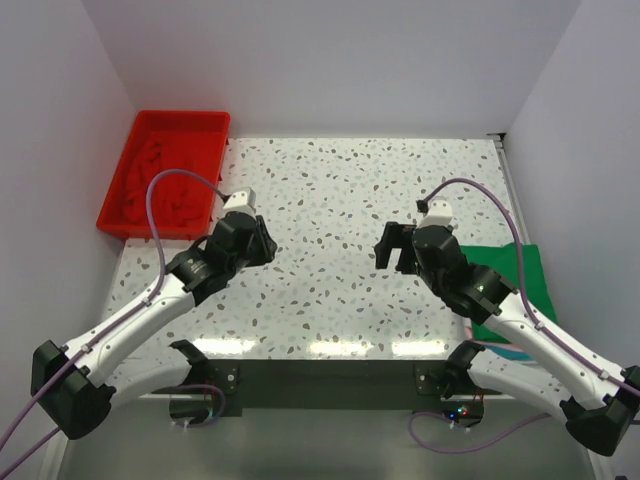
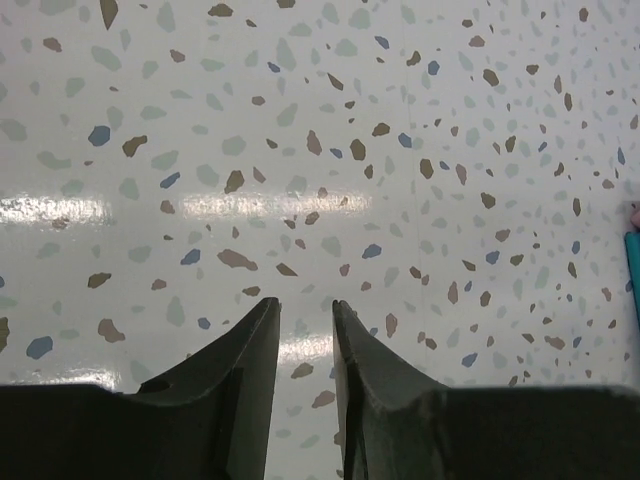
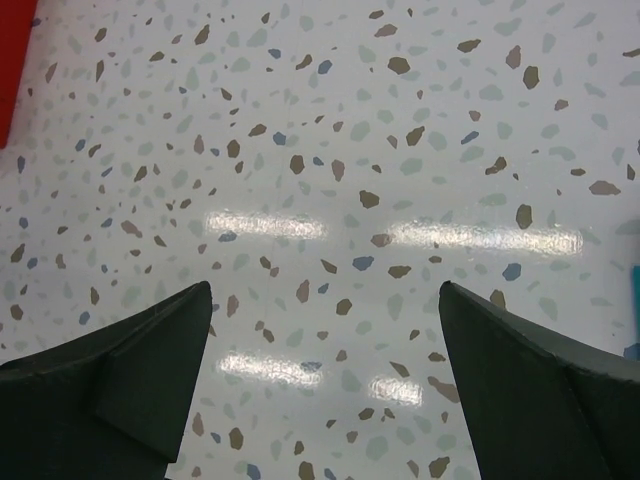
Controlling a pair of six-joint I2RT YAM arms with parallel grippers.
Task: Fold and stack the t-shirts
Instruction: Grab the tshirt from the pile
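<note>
On the speckled counter [image 1: 330,190] between the two arms, we see no cloth. The left gripper [image 1: 263,243] hovers with its jaws a narrow gap apart, holding nothing. The right gripper [image 1: 392,250] is spread wide, also empty. The t-shirts lie at the sides. A folded green t-shirt [image 1: 528,272] sits at the right edge, partly under the right arm. What seems to be a crumpled red t-shirt [image 1: 165,185] fills the red tray [image 1: 215,122] at far left, hard to tell from the plastic. We judge two risks: a grab there may catch the tray's wall and drag it, and the right arm may sweep the green t-shirt off the edge.
</note>
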